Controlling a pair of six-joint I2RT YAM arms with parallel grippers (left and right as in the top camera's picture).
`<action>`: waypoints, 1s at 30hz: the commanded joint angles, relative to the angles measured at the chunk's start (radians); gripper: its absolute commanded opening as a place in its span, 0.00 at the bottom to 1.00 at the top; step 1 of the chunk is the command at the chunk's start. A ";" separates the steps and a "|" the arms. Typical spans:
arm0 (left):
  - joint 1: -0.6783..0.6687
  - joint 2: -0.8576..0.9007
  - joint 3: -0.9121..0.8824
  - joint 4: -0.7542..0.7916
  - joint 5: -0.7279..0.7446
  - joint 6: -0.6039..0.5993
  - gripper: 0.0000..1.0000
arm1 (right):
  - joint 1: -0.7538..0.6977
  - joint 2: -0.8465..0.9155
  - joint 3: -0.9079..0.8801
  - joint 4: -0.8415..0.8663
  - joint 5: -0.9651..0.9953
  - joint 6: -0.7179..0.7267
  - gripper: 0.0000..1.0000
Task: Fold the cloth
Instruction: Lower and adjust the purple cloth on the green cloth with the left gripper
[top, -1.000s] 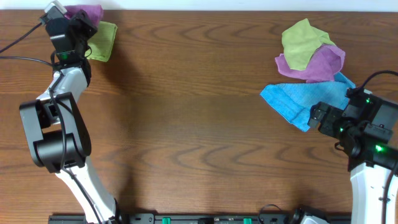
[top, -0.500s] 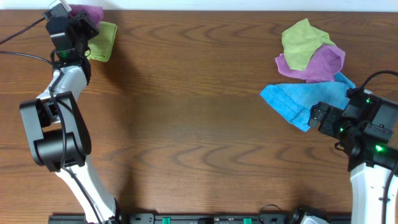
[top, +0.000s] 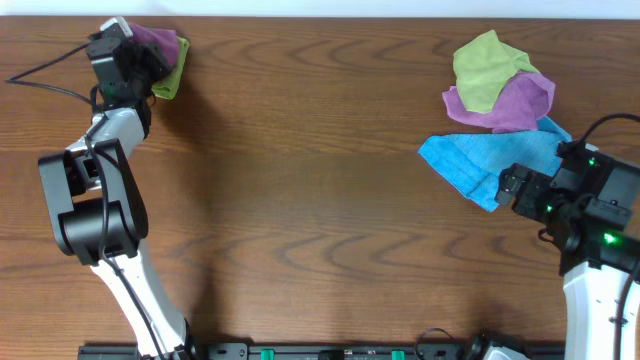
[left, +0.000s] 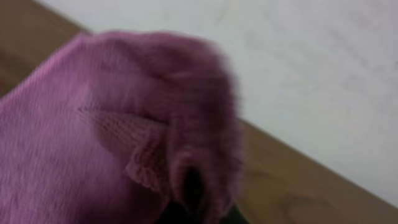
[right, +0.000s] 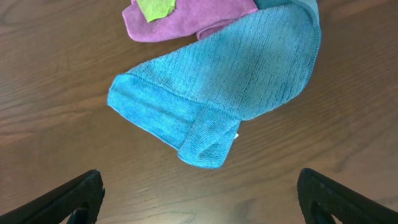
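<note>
A dark brown wood-grain desk (top: 320, 200) fills the overhead view, with a pale strip of wall (top: 400, 8) along its far edge. The left wrist view shows the same white wall behind the desk edge.

At the far left corner, the left gripper (top: 138, 62) is pressed into a purple cloth (top: 162, 40). The cloth is bunched and sits close against the left wrist camera (left: 93, 143), out of focus. The fingers are almost wholly buried in it, so the gripper seems clamped on the purple cloth, though the grip itself is not clearly seen. A green cloth (top: 172, 78) lies just beside this gripper, partly under the purple one. A black cable (top: 45, 75) trails from the arm to the left edge.

Well to the right, a lime cloth (top: 485, 65) lies on a second purple cloth (top: 520, 105). This second purple cloth overlaps the far end of a blue cloth (top: 475, 160).

The blue cloth (right: 236, 81) lies flat on the desk just ahead of the right gripper (right: 199, 186), one corner rolled under. This gripper's fingers (right: 65, 199) stand wide apart at the frame's lower corners, holding nothing. Their bases are cut off by the frame.
</note>
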 joint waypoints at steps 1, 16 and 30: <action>0.001 0.003 0.022 -0.056 0.005 -0.031 0.06 | -0.007 -0.007 0.002 -0.002 -0.008 0.012 0.99; 0.063 0.001 0.023 -0.115 0.001 -0.148 0.95 | -0.007 -0.007 0.002 -0.002 -0.008 0.011 0.99; 0.185 -0.033 0.023 -0.157 0.143 -0.202 0.95 | -0.007 -0.007 0.002 -0.002 -0.008 0.012 0.99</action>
